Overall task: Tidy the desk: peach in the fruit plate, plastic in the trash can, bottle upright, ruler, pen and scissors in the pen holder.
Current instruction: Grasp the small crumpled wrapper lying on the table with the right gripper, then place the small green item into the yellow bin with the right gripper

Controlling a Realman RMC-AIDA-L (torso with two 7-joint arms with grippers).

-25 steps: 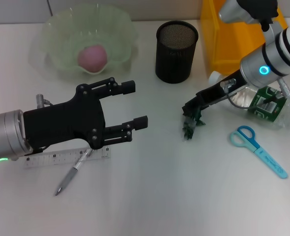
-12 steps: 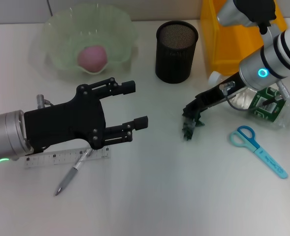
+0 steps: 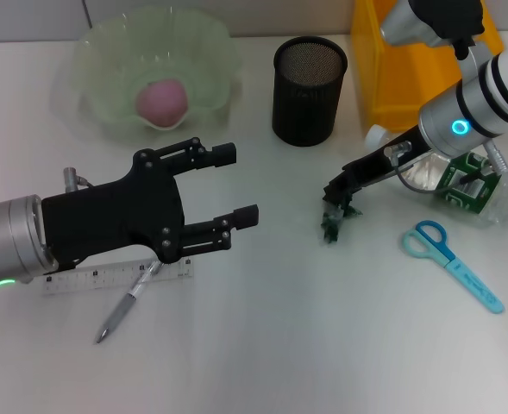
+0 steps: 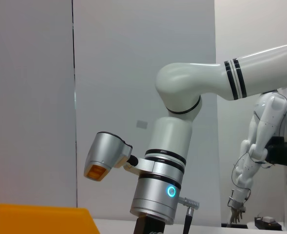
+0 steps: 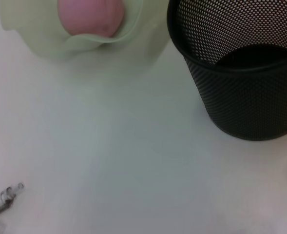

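head view gives you one of each thing: one peach [image 3: 160, 101] already lying in the one green fruit plate [image 3: 98, 52], one black mesh pen holder [image 3: 310, 90], one yellow trash can [image 3: 404, 73]. your right gripper [image 3: 337, 200] sits low near the desk, its fingers pinched on the single green scrap of plastic [image 3: 331, 226] — the scrap hangs beneath them. one bottle [image 3: 460, 185] lies on its side behind that arm, one pair of blue scissors [image 3: 450, 261] flat just in front of it. your left gripper [image 3: 232, 185] hovers with fingers spread, holding nothing, above one ruler [image 3: 98, 278] and one pen [image 3: 126, 304] crossing it.
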